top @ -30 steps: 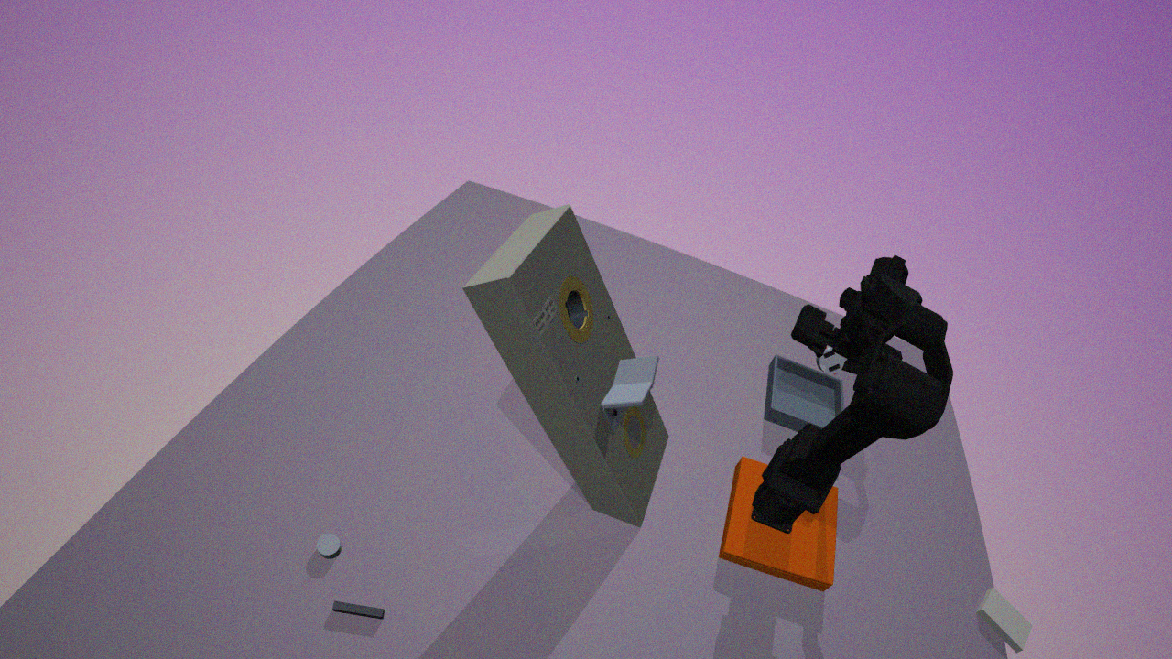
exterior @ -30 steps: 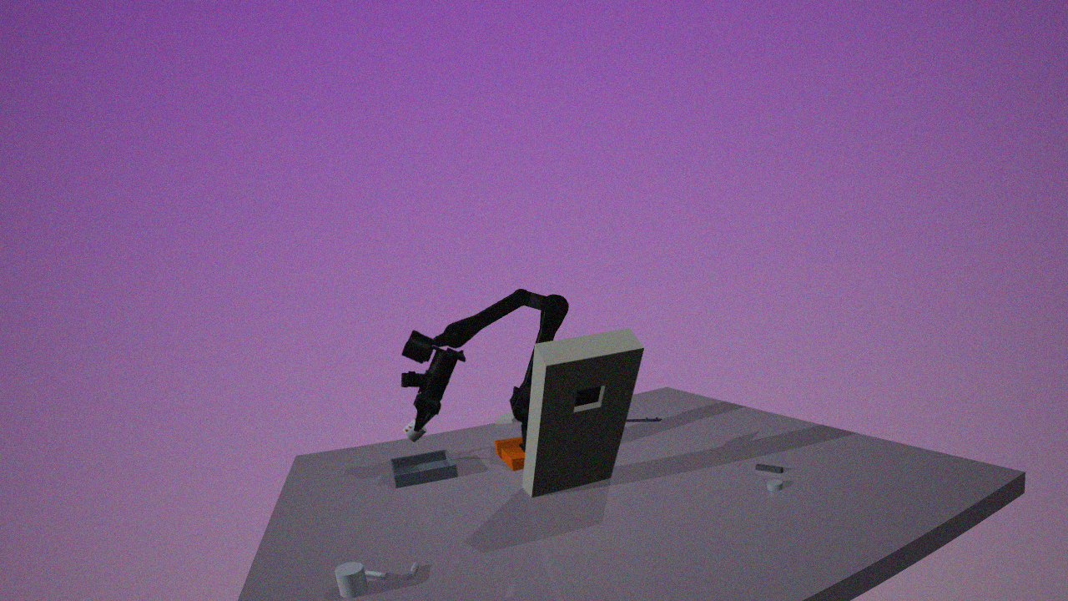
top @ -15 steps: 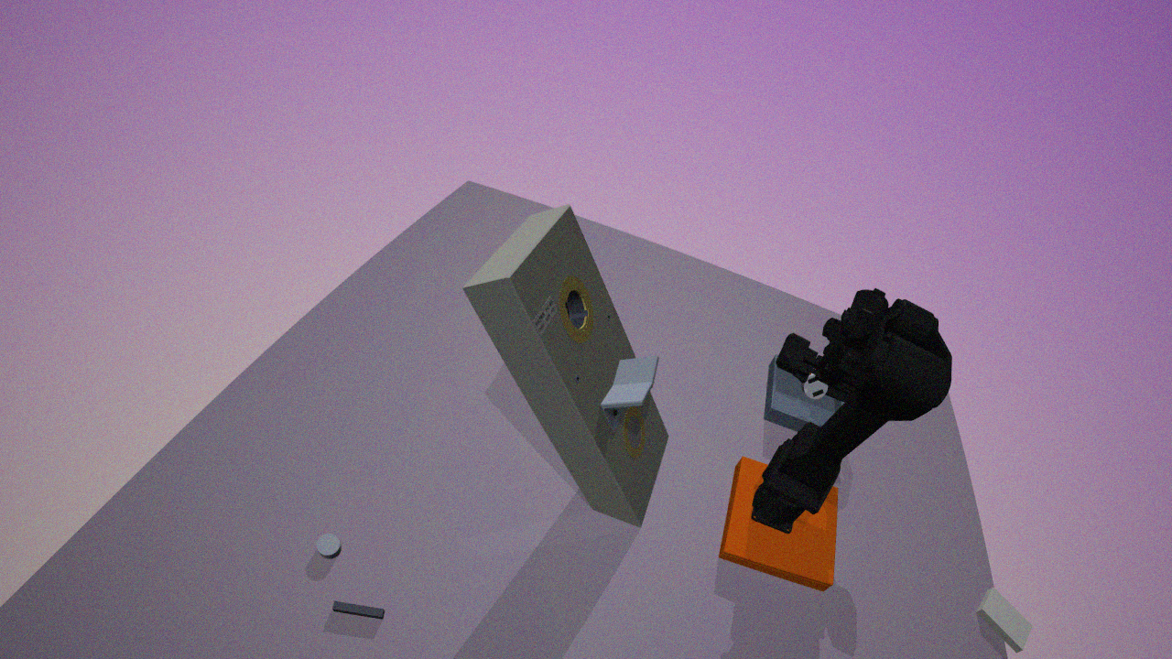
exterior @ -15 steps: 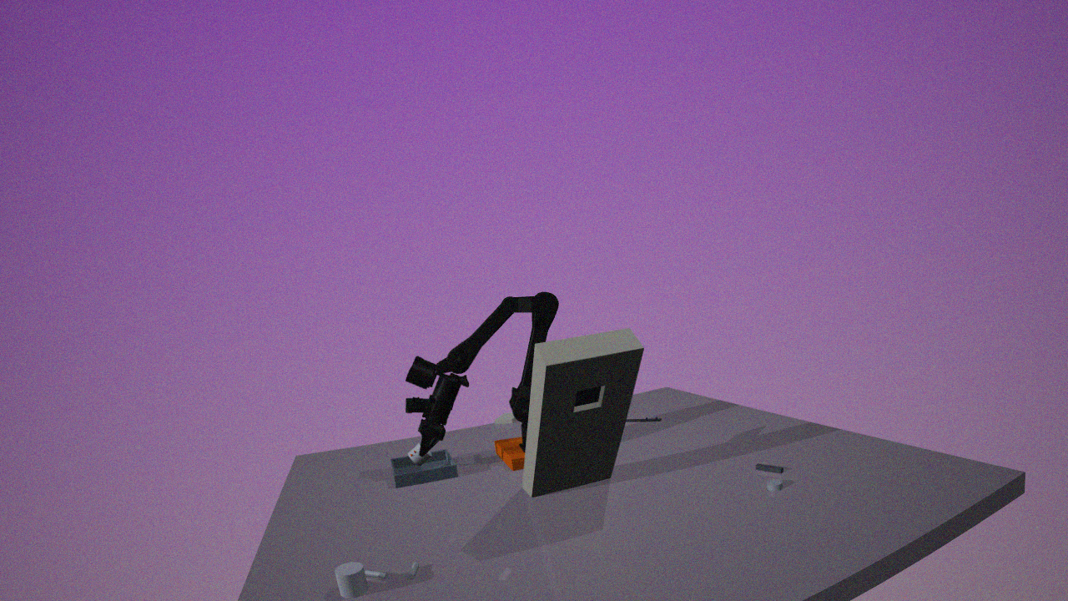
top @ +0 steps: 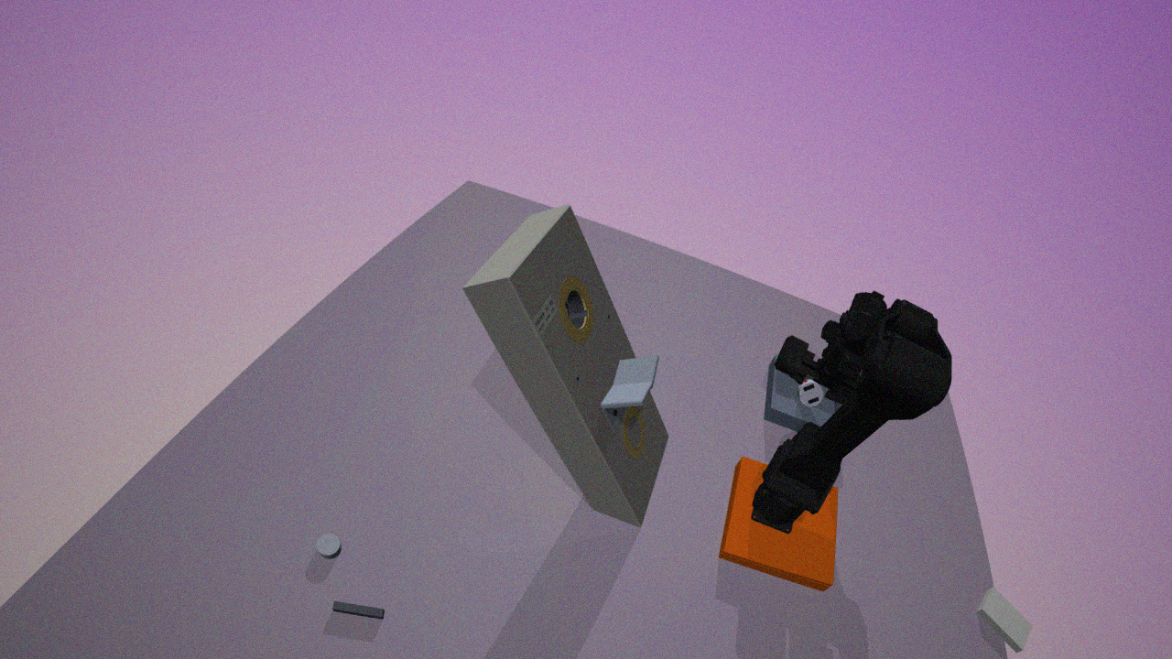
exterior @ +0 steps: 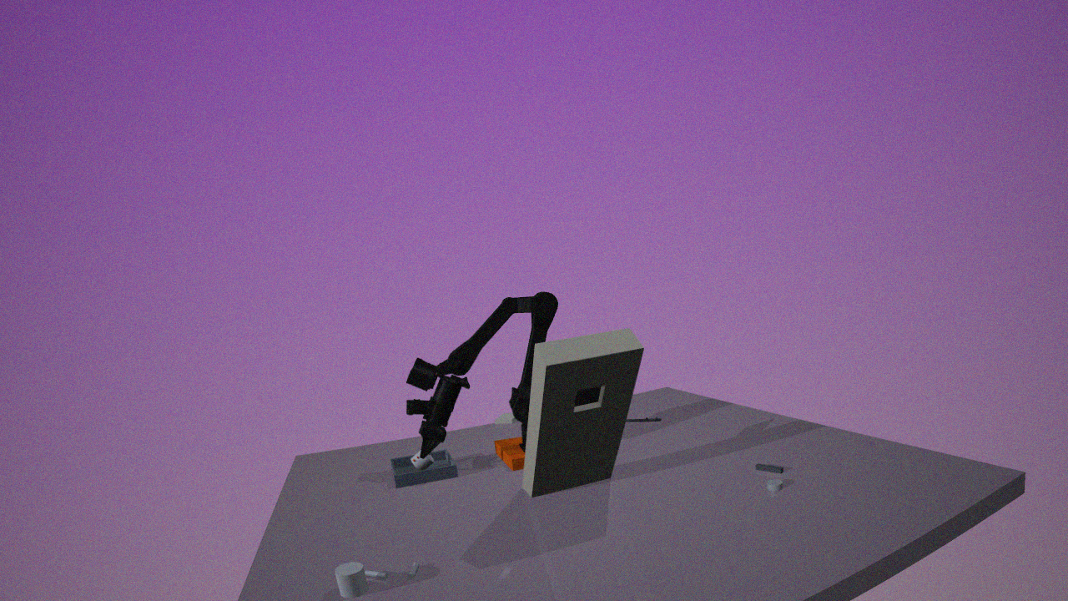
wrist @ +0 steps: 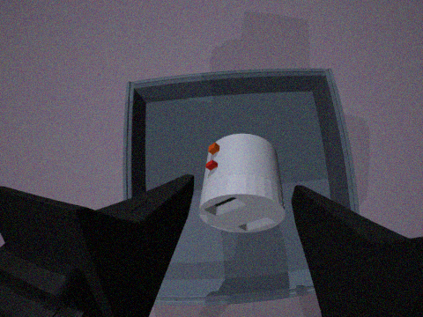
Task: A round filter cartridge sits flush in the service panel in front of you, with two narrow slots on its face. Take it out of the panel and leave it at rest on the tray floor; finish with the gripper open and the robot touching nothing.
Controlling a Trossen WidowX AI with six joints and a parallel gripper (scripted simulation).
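Observation:
The white round cartridge [top: 810, 393] [exterior: 421, 461] [wrist: 247, 172] is tilted, its two-slotted face toward the wrist camera and an orange and a red nub on its side. It is over the tray [top: 781, 419] [exterior: 425, 476] [wrist: 229, 84], low and partly inside its walls in the exterior view; whether it touches the floor is unclear. My gripper [wrist: 243, 188] is open around it, with a narrow gap on each side in the wrist view. The service panel [top: 602, 348] [exterior: 582, 448] stands upright, its upper ringed socket [top: 577, 309] empty.
A pale flap [top: 631, 381] juts from the panel above a lower yellow ring [top: 627, 442]. The orange base [top: 778, 553] [exterior: 511, 454] is beside the tray. A dark bar [top: 358, 610] [exterior: 768, 468], a small disc [top: 328, 545] [exterior: 774, 485] and a white cylinder [exterior: 350, 579] lie farther off.

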